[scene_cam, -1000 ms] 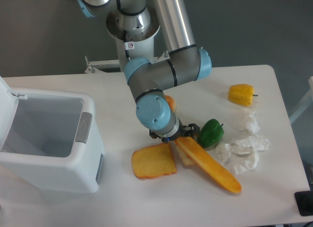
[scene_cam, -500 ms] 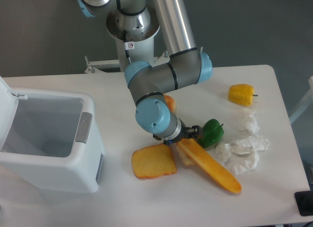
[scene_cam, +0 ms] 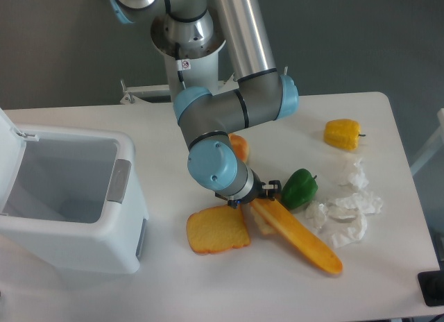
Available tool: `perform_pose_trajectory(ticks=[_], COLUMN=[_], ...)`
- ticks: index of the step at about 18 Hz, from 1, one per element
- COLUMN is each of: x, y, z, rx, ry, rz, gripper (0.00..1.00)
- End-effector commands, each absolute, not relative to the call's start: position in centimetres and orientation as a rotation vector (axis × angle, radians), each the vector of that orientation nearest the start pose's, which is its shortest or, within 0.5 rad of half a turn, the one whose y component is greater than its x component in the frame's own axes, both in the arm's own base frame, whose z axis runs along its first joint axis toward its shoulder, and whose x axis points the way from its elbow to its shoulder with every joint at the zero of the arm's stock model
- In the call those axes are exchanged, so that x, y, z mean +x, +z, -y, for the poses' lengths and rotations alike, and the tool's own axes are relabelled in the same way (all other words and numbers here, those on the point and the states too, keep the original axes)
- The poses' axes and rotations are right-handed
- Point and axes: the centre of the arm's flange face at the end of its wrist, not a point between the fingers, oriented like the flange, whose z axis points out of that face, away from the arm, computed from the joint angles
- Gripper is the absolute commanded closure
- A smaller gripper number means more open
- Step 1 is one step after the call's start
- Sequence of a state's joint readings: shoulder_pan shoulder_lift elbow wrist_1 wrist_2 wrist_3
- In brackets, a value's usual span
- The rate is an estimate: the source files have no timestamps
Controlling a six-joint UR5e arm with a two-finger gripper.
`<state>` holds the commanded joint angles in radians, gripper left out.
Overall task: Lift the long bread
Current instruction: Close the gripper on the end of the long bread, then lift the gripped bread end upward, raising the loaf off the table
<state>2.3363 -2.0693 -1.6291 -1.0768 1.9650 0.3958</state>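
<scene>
The long bread [scene_cam: 298, 236] is a glossy orange-yellow baguette lying diagonally on the white table, its upper end under the wrist and its lower end toward the front right. My gripper [scene_cam: 255, 197] sits right at that upper end, mostly hidden behind the blue wrist joint. Only small dark finger parts show beside the bread, so I cannot make out whether the fingers are closed on it. The bread still rests on the table.
An orange toast slice [scene_cam: 218, 229] lies left of the bread, a pale roll [scene_cam: 264, 227] partly under it. A green pepper [scene_cam: 299, 187], crumpled white paper [scene_cam: 343, 212] and a yellow pepper [scene_cam: 342, 134] lie to the right. An open white bin [scene_cam: 69, 197] stands at left.
The wrist and gripper have shifted slightly along the bread's upper end. The bread has not moved.
</scene>
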Motion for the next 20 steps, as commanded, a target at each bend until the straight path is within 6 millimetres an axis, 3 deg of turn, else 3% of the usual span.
perform_pose_trajectory(ticks=[2,8,12,17,20], x=[-36.6,-36.5,-37.6,-39.9,-39.4], y=[23.2,24.8,28.5,33.8,35.9], z=[-52.1,-53.0,-53.5,-51.5,-51.3], rx=[-3.316,-3.269,-3.194,-3.059,-3.037], ry=[0.488,0.362,0.393,0.329,0.334], rz=[0.575,0.472,0.490,0.558,0.484], gripper=[1.00,1.00,1.00,1.00,1.00])
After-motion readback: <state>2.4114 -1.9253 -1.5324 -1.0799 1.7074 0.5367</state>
